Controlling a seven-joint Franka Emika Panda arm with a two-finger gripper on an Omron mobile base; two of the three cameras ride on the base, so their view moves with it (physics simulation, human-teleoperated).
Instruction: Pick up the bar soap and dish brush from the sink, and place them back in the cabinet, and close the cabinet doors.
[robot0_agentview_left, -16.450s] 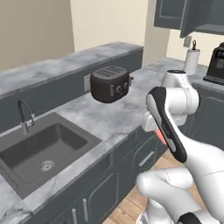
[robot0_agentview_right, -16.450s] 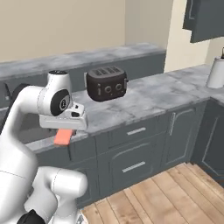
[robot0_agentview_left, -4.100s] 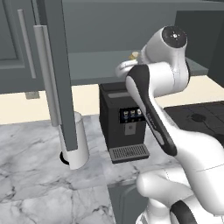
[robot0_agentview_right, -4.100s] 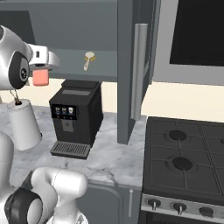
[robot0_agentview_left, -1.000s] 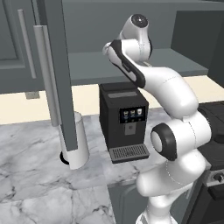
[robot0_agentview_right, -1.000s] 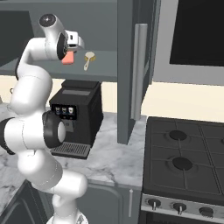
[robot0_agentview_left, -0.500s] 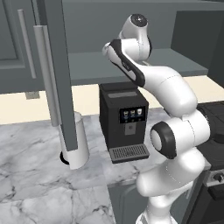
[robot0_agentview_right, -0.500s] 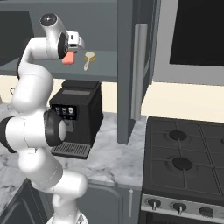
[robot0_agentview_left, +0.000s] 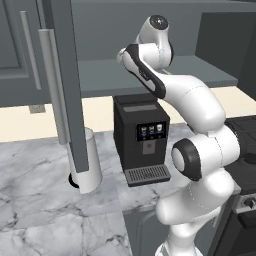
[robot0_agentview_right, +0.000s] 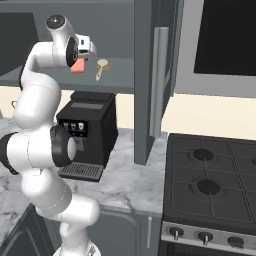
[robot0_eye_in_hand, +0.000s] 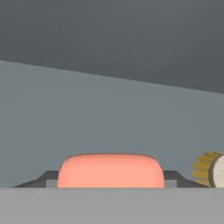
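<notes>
Reaching up into the open cabinet, the white arm had its gripper at the level of the grey inner shelf, seen in the right base view just left of the dish brush. The bar soap, coral-orange, sat between the two dark finger tips; in the hand view the bar soap lay broadside across the bottom, with a tip showing at each of its ends, so the jaws stood wide apart and spanned the soap's length. Whether the tips pressed on it or only flanked it could not be told. Whether the soap rested on the shelf or hung just above it could not be told either. The dish brush lay on the shelf just beside the soap, cream head toward the back, pale handle pointing forward; in the hand view its bristled head showed at the right edge. Both cabinet doors stood open, one with its long silver bar handle right of the arm, the other at the left of the left base view. Below the shelf a black coffee machine stood on the marble counter, with a white cylindrical canister near it and a stove to the right.
</notes>
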